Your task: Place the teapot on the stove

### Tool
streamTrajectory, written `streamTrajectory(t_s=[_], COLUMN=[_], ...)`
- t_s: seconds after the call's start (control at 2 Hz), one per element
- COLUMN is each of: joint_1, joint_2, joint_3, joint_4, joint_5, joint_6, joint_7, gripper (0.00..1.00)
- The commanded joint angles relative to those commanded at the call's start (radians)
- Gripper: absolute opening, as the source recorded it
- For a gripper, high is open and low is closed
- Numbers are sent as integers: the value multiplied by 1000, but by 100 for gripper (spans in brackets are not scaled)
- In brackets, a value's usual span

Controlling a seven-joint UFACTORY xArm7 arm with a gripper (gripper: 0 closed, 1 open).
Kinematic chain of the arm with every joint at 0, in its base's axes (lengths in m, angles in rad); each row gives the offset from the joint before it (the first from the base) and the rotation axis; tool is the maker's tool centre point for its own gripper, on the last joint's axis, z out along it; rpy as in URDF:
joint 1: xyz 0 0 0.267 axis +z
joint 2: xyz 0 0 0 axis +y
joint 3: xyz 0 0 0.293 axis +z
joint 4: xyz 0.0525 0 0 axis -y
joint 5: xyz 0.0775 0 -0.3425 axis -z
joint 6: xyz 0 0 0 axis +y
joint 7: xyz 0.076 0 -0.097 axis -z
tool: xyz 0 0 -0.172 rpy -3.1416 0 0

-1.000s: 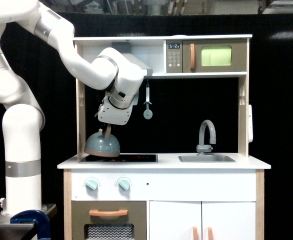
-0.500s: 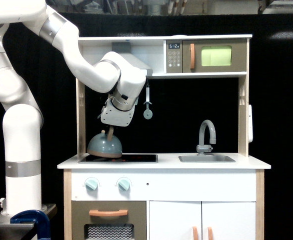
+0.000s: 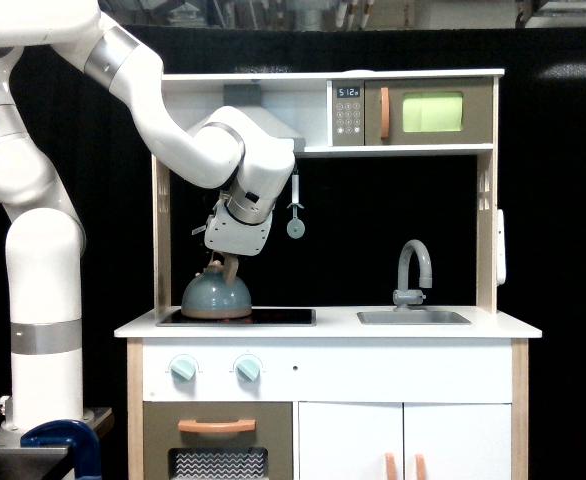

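arm: white arm [image 3: 178, 135] is reaching in from the exterior view's left, wrist bent down over the cooktop
gripper: gripper [image 3: 225, 266] is sitting right at the top of the kettle, on the tan handle; fingers mostly hidden behind the wrist housing, but they are opening at the handle, releasing it
teapot: teapot [image 3: 216, 296] is sitting low on the left part of the stove, base looking down on or just touching the panel; can't confirm full contact from this angle; looking roughly upright
stove: stove [image 3: 273, 316] is lying flat on the counter left of the sink [image 3: 414, 317]; right part of it is bare
progress: judging placement as nearly done, release under way, lift-off not yet done
risk 1: if the fingers are opening while the base is sitting off flat, the kettle could be rocking or tipping
risk 2: retreating at an angle could be catching the arched handle and dragging the kettle toward the stove's left edge, near the side post [image 3: 160, 240]
risk 3: pushing down further could be pressing the toy counter [image 3: 493, 326] or skidding the kettle on the glossy panel
nearby: hanging utensil [image 3: 295, 212] is sitting just beside the wrist, could be getting bumped on the way up
faucet: faucet [image 3: 413, 270] is well apart, not a concern
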Motion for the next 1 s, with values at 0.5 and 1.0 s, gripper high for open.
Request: streamTrajectory(t_s=[0.5,1.0], joint_1=[-23,-89], joint_2=[-47,-5], joint_3=[-74,-294], joint_4=[54,266], joint_5=[-84,-279], joint_6=[108,377], joint_7=[42,2], gripper=[100,100])
